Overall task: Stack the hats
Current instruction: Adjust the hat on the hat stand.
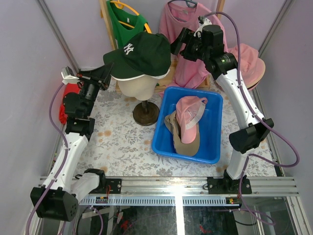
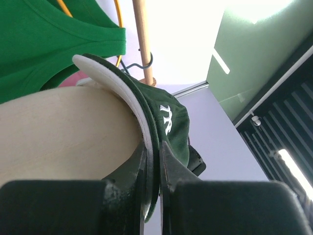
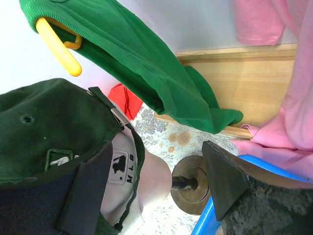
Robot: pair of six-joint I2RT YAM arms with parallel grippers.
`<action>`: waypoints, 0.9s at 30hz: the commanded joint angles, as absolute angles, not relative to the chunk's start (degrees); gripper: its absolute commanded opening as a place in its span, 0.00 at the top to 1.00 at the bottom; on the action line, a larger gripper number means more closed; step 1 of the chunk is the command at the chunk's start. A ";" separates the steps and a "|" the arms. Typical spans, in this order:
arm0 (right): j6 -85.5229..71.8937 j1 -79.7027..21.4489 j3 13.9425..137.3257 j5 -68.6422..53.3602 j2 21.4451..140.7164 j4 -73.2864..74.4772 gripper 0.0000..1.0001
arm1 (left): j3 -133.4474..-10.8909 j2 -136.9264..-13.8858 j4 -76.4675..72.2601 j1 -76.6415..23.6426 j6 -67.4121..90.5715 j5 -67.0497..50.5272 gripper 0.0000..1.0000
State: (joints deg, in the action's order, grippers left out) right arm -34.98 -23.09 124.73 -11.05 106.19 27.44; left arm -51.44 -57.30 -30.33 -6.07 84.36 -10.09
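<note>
A dark green baseball cap (image 1: 142,53) sits on the cream mannequin head (image 1: 137,85). My left gripper (image 1: 105,75) is shut on the cap's white-edged brim (image 2: 146,122), which runs between its fingertips (image 2: 154,164). My right gripper (image 1: 179,45) hangs open at the back of the cap (image 3: 44,122), its left finger (image 3: 90,188) by the cap's rear band, its right finger (image 3: 225,178) in the air apart from it. A pink cap (image 1: 191,111) lies on a tan hat (image 1: 186,139) inside the blue bin (image 1: 168,144). Another pink hat (image 1: 252,66) shows behind the right arm.
The mannequin's round dark base (image 1: 145,113) stands just left of the bin. A red cloth bundle (image 1: 64,104) lies at the far left. A green shirt (image 1: 128,22) and a pink shirt (image 1: 188,29) hang on a wooden rack behind the head.
</note>
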 commanded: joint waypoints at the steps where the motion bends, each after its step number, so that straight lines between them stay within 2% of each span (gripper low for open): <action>1: -35.50 -22.97 125.33 -10.66 104.15 24.17 0.19 | -53.44 -53.47 -24.27 -6.42 81.31 -10.56 1.00; 16: -36.28 -23.11 129.55 -11.43 105.01 24.29 0.19 | -53.52 -52.40 -12.06 -6.21 73.00 -9.12 1.00; 21: -36.54 -23.04 131.92 -12.86 107.24 26.00 0.18 | -49.39 -50.50 -13.27 -4.08 75.26 -8.57 1.00; 27: -36.74 -23.11 128.44 -13.11 107.29 25.18 0.18 | -46.19 -50.79 -16.17 -1.68 78.80 -11.05 1.00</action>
State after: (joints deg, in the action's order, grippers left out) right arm -36.25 -23.09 129.36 -11.66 106.78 26.68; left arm -48.49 -50.48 -16.88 -3.03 78.02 -9.02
